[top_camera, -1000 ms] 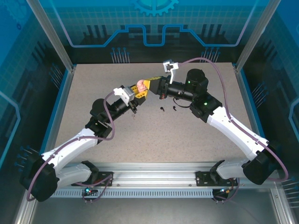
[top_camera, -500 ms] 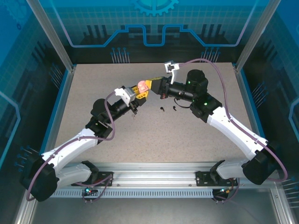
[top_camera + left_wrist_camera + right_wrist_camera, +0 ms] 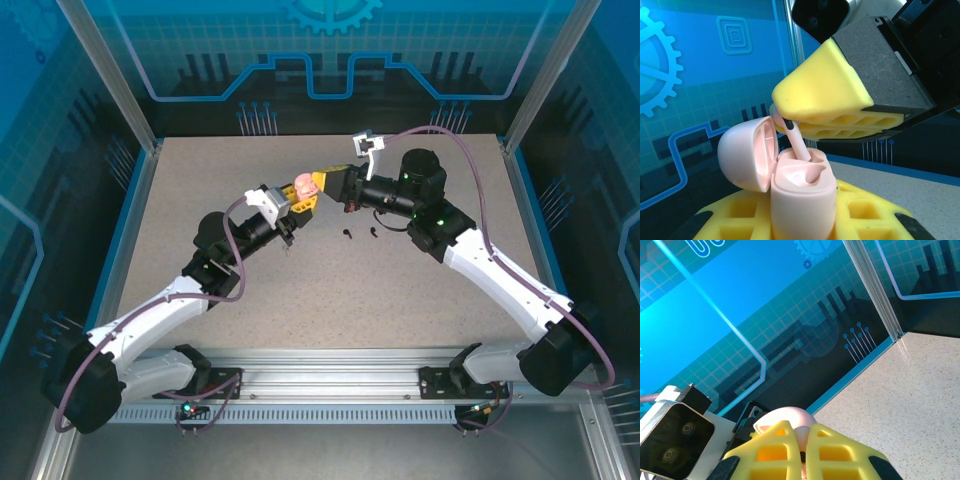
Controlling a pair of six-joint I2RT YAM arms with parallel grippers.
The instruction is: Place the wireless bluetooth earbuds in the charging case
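My left gripper (image 3: 297, 203) (image 3: 802, 222) is shut on the pale pink charging case (image 3: 300, 186) (image 3: 802, 197), holding it upright above the table with its lid (image 3: 746, 152) hinged open to the left. My right gripper (image 3: 320, 183) (image 3: 802, 452) comes in from the right, shut on a pale pink earbud (image 3: 799, 145) (image 3: 803, 439). The earbud's stem stands tilted in the case's far socket; the near socket shows bare. Its head is hidden between the right yellow fingers (image 3: 822, 92). Two black earbuds (image 3: 348, 235) (image 3: 370, 233) lie on the table under the right arm.
The speckled table (image 3: 330, 290) is ringed by a blue rim and glass walls with metal posts. The left wrist camera housing (image 3: 675, 435) sits close beside the right fingers. Both arms meet over the table's middle back.
The right gripper has edged slightly down with the earbud. The left arm and the case have stayed put.
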